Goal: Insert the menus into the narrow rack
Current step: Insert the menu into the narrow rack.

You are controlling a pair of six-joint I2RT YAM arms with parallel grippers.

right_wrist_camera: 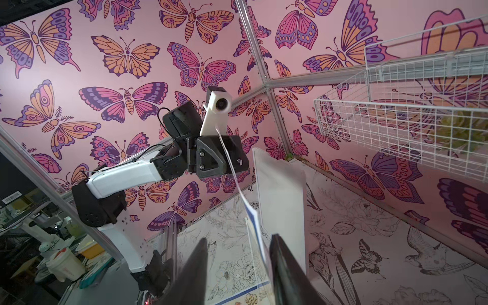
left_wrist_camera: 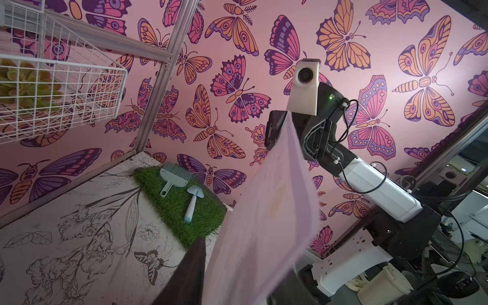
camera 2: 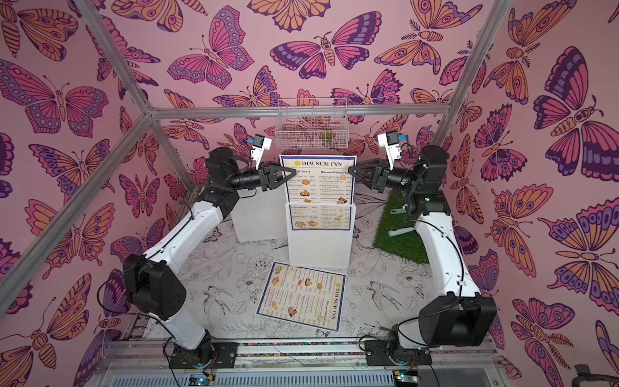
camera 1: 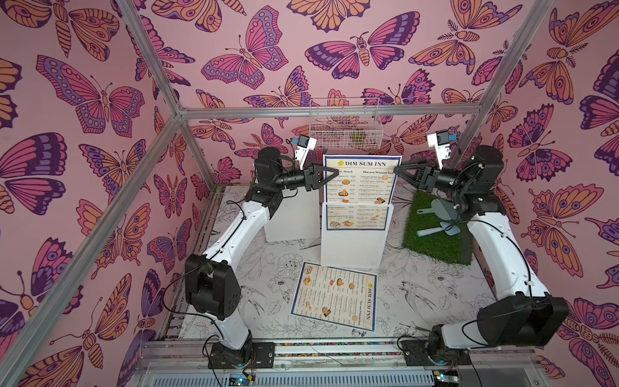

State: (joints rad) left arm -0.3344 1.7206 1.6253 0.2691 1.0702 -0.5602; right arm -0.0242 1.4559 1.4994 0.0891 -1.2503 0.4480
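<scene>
One of the menus (camera 1: 361,181) (camera 2: 318,181) stands upright in the narrow white rack (camera 1: 351,244) (camera 2: 318,248), its "DIM SUM INN" head sticking out above. My left gripper (camera 1: 335,172) (left_wrist_camera: 247,253) straddles its left edge and my right gripper (camera 1: 397,169) (right_wrist_camera: 239,237) its right edge. In each wrist view the fingers stand apart with the sheet (left_wrist_camera: 272,200) (right_wrist_camera: 253,221) passing between them. A second menu (camera 1: 335,300) (camera 2: 301,301) lies flat on the table in front of the rack, untouched.
A white wire basket (camera 1: 345,127) holding a green plant hangs on the back wall above the rack. A green grass mat (camera 1: 435,241) with a small brush and shovel lies to the right. A white box (camera 1: 288,221) stands left of the rack.
</scene>
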